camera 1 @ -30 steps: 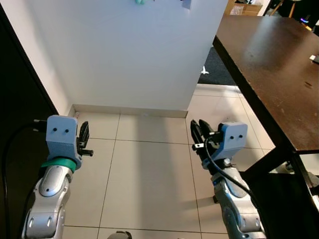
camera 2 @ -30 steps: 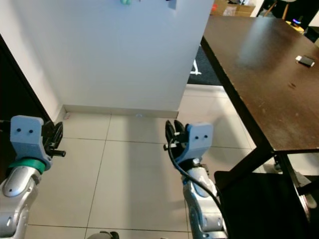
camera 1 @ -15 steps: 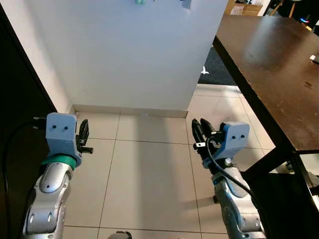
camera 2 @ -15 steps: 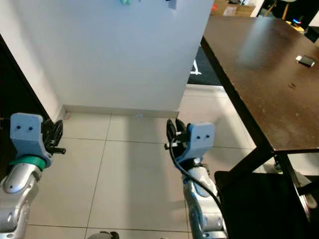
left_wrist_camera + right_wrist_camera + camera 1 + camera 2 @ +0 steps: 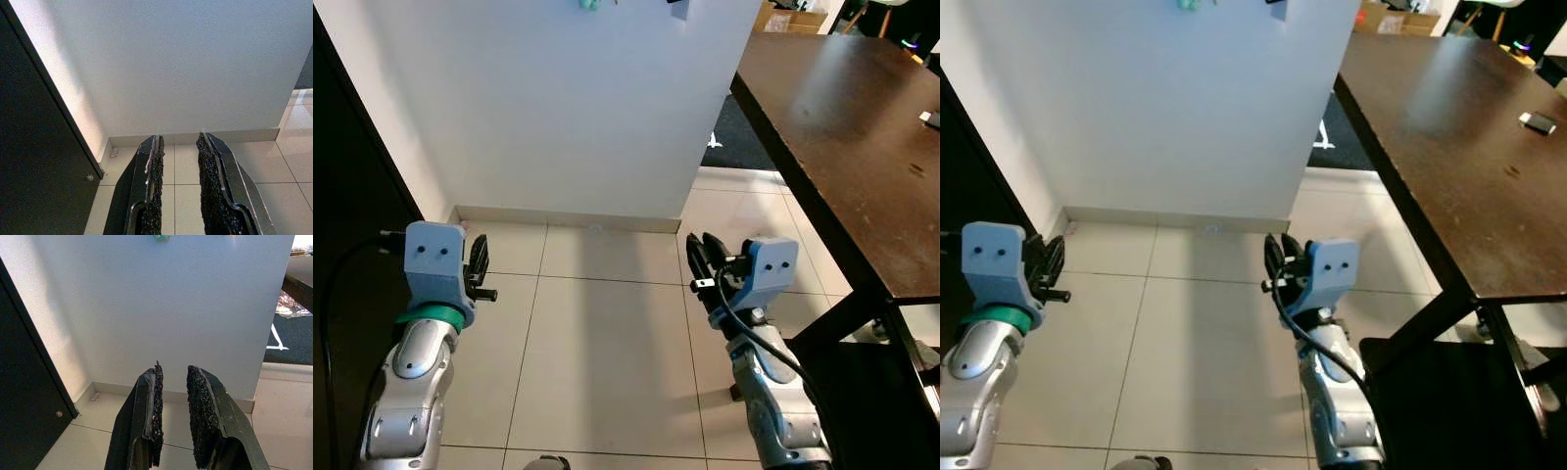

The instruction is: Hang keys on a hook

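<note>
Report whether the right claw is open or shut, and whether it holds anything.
Open and empty: the right claw shows a gap between its two rough black fingers, with only white wall and floor tiles beyond.

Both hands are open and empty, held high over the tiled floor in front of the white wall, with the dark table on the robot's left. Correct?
Not quite: the dark table stands on the robot's right, as the left eye view shows. The rest holds: the left hand and right hand are open and empty, high over the tiled floor before the white wall.

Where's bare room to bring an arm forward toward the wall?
The tiled floor between the left gripper and right gripper, up to the white wall, is bare. The dark table crowds the right side, a dark door the left.
</note>
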You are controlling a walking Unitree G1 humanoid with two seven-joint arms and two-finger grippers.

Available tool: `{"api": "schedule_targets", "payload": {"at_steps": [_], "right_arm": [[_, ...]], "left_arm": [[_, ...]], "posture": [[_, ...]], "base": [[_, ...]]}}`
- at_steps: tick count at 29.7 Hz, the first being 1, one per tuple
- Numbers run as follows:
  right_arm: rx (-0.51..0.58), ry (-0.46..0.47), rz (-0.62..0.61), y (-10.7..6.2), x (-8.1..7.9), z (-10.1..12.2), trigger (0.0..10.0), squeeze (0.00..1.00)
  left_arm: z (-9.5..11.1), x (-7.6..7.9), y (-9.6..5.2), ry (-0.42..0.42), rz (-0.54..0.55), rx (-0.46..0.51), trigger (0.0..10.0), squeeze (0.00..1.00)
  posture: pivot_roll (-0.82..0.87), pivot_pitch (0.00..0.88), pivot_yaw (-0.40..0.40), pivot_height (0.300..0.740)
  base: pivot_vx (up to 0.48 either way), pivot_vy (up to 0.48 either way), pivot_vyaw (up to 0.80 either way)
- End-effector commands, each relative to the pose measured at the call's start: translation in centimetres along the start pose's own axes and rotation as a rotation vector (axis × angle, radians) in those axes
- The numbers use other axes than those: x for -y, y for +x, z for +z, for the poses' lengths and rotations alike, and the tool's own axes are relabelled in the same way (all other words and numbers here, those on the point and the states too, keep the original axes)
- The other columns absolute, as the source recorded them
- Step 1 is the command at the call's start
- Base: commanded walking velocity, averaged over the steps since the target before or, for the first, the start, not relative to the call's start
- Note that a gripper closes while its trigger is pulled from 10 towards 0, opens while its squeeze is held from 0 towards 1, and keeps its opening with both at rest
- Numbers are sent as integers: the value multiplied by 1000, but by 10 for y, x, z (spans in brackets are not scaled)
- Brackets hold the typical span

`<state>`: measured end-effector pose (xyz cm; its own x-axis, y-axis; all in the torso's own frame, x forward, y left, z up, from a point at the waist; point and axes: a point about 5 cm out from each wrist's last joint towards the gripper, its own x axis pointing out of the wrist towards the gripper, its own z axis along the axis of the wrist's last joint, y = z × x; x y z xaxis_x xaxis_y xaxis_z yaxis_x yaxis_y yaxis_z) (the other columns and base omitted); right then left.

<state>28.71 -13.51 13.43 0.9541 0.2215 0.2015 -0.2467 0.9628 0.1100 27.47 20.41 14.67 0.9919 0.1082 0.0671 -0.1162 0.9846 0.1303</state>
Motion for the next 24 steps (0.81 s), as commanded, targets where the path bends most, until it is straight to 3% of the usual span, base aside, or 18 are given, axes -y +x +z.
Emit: {"api": "schedule_targets", "payload": {"at_steps": [1,16,17,19,24], "right_arm": [[-17,3,-9,-3,1,-5,10000,0],[-14,6,-5,-2,2,-6,10000,0],[-14,7,-5,-1,2,-6,10000,0],[-14,7,-5,-1,2,-5,10000,0],[-14,8,-4,-1,2,-5,10000,0]], "left_arm": [[-7,0,-2,-4,-3,-26,10000,0],[-7,0,-1,-2,-6,-19,10000,0],[-4,3,-1,66,-13,6,10000,0],[-2,5,-2,103,-12,23,10000,0],[0,6,-3,143,-3,46,10000,0]], "posture": [[71,0,20,740],[75,0,19,740],[76,0,21,740],[73,0,22,740],[77,0,21,740]], "base": [[0,0,0],[0,0,0],[0,0,0],[0,0,0],[0,0,0]]}}
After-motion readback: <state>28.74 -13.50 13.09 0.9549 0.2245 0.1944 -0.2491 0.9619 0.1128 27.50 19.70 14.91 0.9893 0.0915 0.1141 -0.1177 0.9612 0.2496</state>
